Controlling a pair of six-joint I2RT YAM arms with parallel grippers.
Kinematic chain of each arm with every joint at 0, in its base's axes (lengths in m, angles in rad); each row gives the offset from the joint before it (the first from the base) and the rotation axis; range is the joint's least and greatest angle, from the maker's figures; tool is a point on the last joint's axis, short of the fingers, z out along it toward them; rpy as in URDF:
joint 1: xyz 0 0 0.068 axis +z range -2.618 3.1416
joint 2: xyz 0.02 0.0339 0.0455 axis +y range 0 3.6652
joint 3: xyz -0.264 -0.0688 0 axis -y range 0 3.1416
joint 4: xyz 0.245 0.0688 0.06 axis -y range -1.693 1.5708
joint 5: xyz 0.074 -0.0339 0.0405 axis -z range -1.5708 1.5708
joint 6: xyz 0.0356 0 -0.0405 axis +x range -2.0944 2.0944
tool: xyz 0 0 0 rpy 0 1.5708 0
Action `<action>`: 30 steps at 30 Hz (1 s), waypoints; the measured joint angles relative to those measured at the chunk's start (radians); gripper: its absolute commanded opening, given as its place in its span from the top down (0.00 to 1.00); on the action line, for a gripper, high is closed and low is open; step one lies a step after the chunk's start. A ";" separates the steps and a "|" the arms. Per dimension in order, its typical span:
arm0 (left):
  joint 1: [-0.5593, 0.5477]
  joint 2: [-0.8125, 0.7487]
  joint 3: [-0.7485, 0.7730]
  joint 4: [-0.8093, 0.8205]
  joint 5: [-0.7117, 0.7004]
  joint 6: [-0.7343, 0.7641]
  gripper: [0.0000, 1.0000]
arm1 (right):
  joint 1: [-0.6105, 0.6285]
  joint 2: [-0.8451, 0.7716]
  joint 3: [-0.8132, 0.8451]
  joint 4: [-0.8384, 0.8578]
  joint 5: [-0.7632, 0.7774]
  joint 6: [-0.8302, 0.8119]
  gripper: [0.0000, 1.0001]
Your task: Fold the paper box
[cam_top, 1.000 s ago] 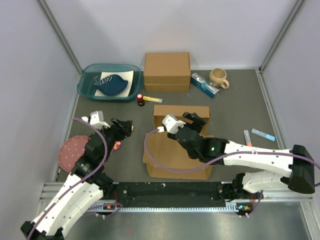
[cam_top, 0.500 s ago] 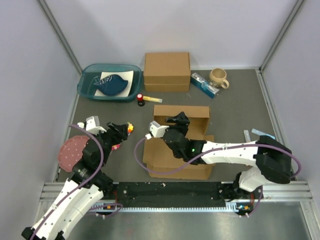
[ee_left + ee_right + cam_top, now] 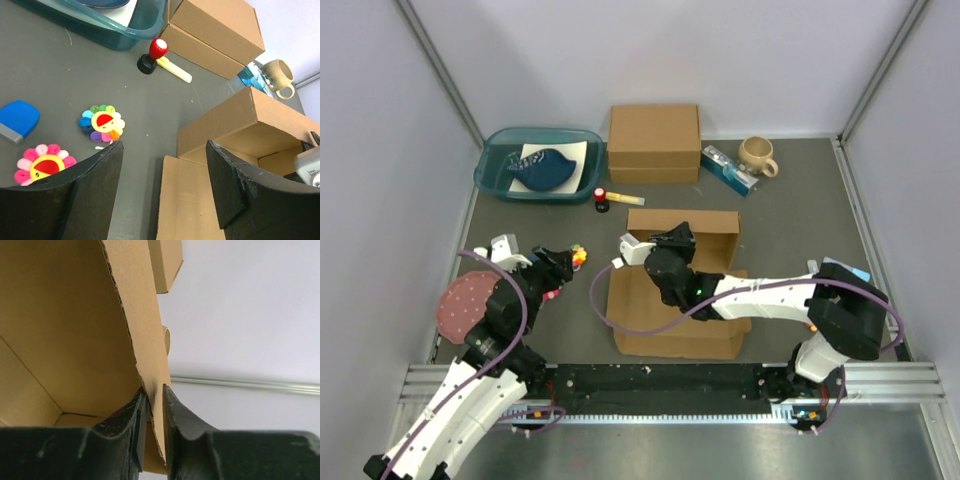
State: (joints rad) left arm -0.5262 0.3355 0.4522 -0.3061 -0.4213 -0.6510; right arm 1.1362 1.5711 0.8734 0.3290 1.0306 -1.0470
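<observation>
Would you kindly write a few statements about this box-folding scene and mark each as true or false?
1. The right jaws are clamped on a raised wall of the paper box. True.
2. The left jaws are shut on a flower toy. False: they stand open and hold nothing, above the table.
3. The mug stands inside the teal tub. False: it stands on the table at the back right, well apart from the tub.
4. Two flower toys lie flat on the table near the left arm. True.
</observation>
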 measured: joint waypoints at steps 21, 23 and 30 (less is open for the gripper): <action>0.000 -0.020 0.130 0.003 -0.132 0.087 0.25 | -0.195 -0.152 0.460 -0.618 -0.036 0.353 1.00; 0.000 -0.010 0.160 0.016 -0.137 0.098 0.25 | -0.303 -0.168 0.561 -0.782 -0.094 0.536 1.00; 0.000 0.019 0.219 0.060 -0.120 0.104 0.30 | -0.688 -0.210 0.695 -1.210 -0.399 1.184 1.00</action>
State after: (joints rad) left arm -0.5262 0.3550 0.6716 -0.2459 -0.5411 -0.5472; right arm 0.4484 1.3613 1.5681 -0.8810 0.6319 0.1368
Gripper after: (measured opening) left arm 0.733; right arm 0.007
